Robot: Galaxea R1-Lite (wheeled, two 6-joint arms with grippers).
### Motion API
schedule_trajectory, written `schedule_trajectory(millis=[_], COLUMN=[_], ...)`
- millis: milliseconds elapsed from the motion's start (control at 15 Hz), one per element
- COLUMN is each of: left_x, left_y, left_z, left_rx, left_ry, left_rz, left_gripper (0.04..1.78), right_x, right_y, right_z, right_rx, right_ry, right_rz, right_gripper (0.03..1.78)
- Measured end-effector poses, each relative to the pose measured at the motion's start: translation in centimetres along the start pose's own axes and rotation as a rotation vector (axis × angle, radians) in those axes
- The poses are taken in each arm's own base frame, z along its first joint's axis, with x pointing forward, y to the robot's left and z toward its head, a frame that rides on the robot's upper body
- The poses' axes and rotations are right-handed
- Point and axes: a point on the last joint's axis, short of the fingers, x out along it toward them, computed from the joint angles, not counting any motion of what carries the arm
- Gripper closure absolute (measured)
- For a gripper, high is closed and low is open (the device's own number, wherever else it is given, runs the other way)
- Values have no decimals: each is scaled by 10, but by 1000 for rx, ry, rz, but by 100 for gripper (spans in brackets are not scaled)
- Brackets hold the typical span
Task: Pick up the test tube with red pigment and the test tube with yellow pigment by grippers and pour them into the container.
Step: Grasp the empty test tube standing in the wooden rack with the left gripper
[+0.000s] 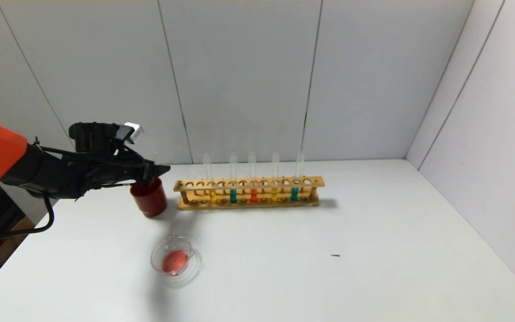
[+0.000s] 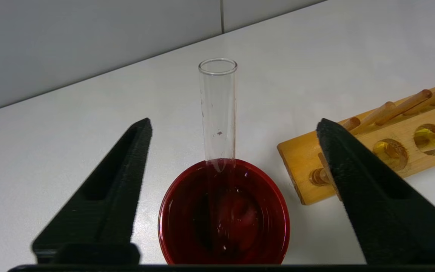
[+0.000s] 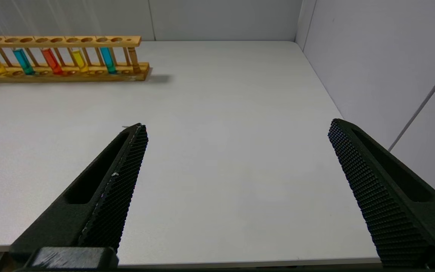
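Empty tube (image 2: 218, 113) stands in red cup (image 2: 224, 213), left of rack (image 1: 248, 193). Left pincer (image 2: 236, 189) spread apart over the cup. Dish (image 1: 175, 260) with red liquid lower centre-left on tabletop (image 1: 373, 250). Right pincer (image 3: 236, 189) apart, idle.

A lab bench, walled by grey panels.
A wooden rack (image 1: 248, 193) held tubes of coloured liquid on a white table (image 1: 373, 250).
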Motion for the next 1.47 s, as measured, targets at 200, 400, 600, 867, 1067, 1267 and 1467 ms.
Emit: schedule_trajectory(millis=[200, 400, 600, 867, 1067, 1267, 1467], left_x=[-8, -27, -49, -70, -76, -74, -62], left_y=[-1, -6, -23, -61, -85, -101, -109], left_z=[9, 28, 48, 46, 37, 32, 29], left_rx=[7, 27, 22, 19, 13, 22, 32], left_ry=[-26, -75, -126, -122, -90, -70, -75], left_rz=[5, 6, -20, -107, -171, -219, -239], left_gripper=[7, 7, 7, 7, 7, 7, 7], right_x=[0, 0, 0, 0, 0, 0, 0], right_y=[0, 0, 0, 0, 0, 0, 0], right_z=[0, 0, 0, 0, 0, 0, 0], right_rx=[0, 0, 0, 0, 0, 0, 0], right_ry=[0, 0, 0, 0, 0, 0, 0], right_rz=[0, 0, 0, 0, 0, 0, 0], right_gripper=[6, 6, 6, 6, 6, 6, 6])
